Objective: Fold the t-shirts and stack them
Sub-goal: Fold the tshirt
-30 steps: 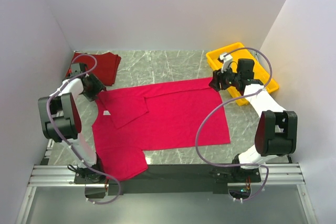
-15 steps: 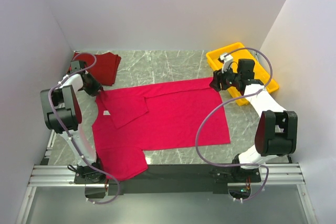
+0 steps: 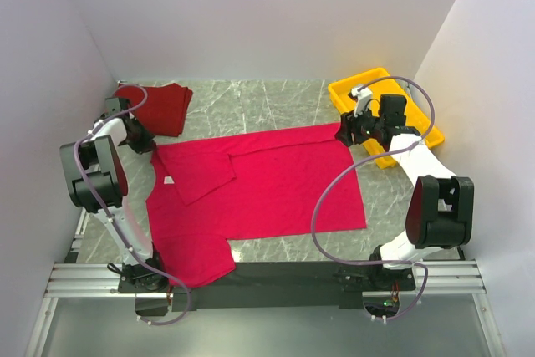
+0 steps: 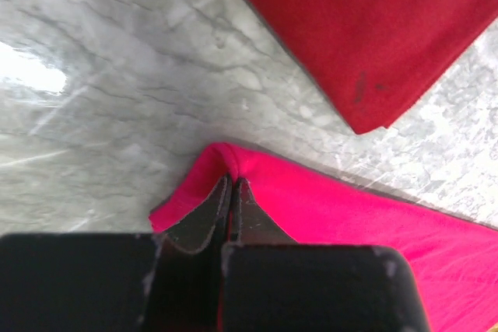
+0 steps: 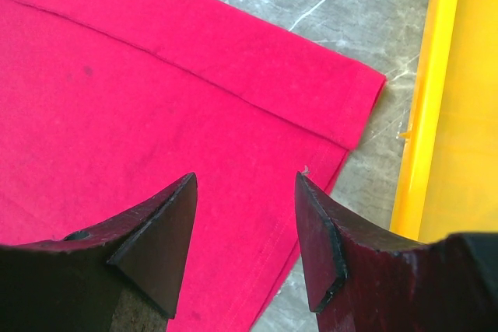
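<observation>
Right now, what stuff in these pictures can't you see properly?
Maroon t-shirt: left wrist view, cut off by the top and right edges.
Yellow tray: right wrist view, cut off by the right edge.
White tag on the crimson t-shirt: top view, too small to read.
Left gripper: top view, fingertips too small and dark to tell apart.
</observation>
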Motion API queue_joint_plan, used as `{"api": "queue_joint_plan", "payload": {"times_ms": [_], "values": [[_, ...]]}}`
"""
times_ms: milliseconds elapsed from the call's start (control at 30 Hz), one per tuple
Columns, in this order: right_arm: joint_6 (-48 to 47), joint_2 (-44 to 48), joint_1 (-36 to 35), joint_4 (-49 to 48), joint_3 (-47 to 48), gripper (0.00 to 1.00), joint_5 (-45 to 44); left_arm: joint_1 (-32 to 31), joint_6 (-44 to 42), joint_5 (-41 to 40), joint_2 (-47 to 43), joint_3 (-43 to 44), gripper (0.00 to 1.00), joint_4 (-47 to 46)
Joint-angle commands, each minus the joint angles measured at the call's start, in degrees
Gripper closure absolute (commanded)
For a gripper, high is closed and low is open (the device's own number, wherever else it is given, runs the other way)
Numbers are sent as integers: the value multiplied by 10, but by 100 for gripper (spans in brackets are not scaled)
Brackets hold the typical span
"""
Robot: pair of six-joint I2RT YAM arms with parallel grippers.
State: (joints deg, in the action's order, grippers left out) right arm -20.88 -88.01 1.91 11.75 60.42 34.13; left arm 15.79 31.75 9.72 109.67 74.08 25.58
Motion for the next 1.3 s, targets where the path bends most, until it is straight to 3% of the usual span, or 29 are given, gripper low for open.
{"api": "queue_joint_plan", "payload": {"times_ms": [0, 167, 400, 467, 533, 567, 633, 667, 700, 733, 833, 867, 1000, 1100, 1267], "values": [[-8, 0, 5, 4, 23, 40, 0, 11, -21, 0, 5, 33, 99, 10], [-10, 0, 5, 8, 27, 40, 0, 13, -35, 9, 29, 59, 99, 19], [-27, 8, 5, 19, 26, 40, -6, 14, -41, 7, 58, 94, 77, 26], [-36, 11, 5, 32, 26, 40, -3, 15, -46, -9, 59, 105, 62, 32], [-80, 17, 5, 50, 29, 40, 21, 19, -51, -32, 36, 103, 52, 29], [-138, 20, 5, 89, 29, 40, 32, 20, -51, -48, 19, 96, 42, 23], [-221, 31, 5, 142, 35, 40, 69, 23, -51, -83, -47, 77, 34, 16], [-324, 35, 5, 211, 35, 40, 78, 24, -51, -88, -99, 68, 27, 13], [-375, 45, 5, 249, 35, 40, 86, 26, -49, -87, -127, 58, 23, 8], [-417, 49, 5, 299, 26, 39, 86, 27, -38, -81, -154, 29, 12, 2], [-535, 65, 5, 366, 2, 40, 81, 44, 14, -24, -245, -32, 2, 9], [-579, 69, 5, 377, -4, 40, 79, 54, 31, 2, -267, -56, 1, 7], [-604, 77, 4, 404, -19, 40, 82, 103, 94, 78, -380, -196, 2, -24], [-630, 84, 2, 435, -24, 39, 82, 108, 98, 55, -424, -234, 3, 15], [-677, 117, -37, 459, -86, 39, 47, 109, 112, 56, -426, -244, 6, 102]]}}
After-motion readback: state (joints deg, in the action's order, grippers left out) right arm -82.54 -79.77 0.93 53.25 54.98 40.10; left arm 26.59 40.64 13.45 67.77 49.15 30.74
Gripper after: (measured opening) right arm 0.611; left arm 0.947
